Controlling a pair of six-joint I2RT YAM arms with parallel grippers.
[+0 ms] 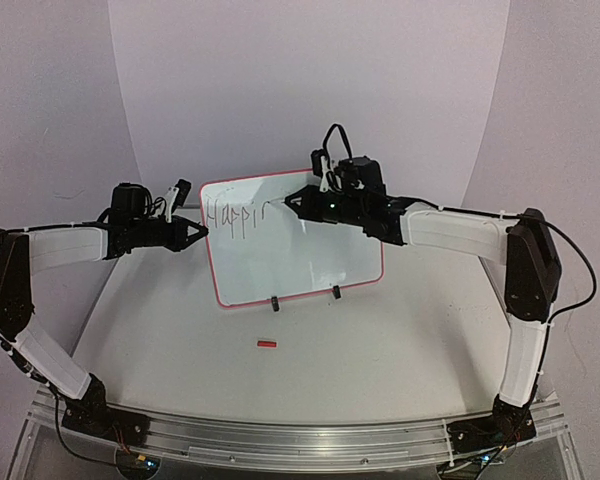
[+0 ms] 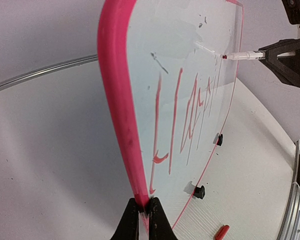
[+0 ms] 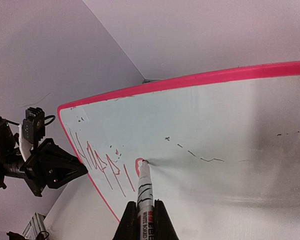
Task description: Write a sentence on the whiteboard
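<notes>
The whiteboard (image 1: 300, 260) stands upright on its feet in the middle of the table (image 1: 410, 340), face toward the arms. The left gripper (image 1: 202, 232) is pressed together on the red frame at the board's nine o'clock edge and steadies it. The right gripper (image 1: 292, 203) pinches a marker (image 3: 144, 190), whose tip touches the board at about eleven o'clock, at the end of the writing (image 1: 230, 218).

To do this stroke well, I'd say the pen needs light, even pressure. Push too hard and the board may tip back or skid on its feet, so the left clamp has to be firm. Strokes should be small and sit level with the letters already there, with room left toward three o'clock for the rest of the word.

By count: one board, two black feet (image 1: 275, 303), one marker, one small red cap (image 1: 267, 344) lying at the board's six o'clock, and two grippers. There is one line of writing, five letters reading "Happi", and a sixth just begun.
</notes>
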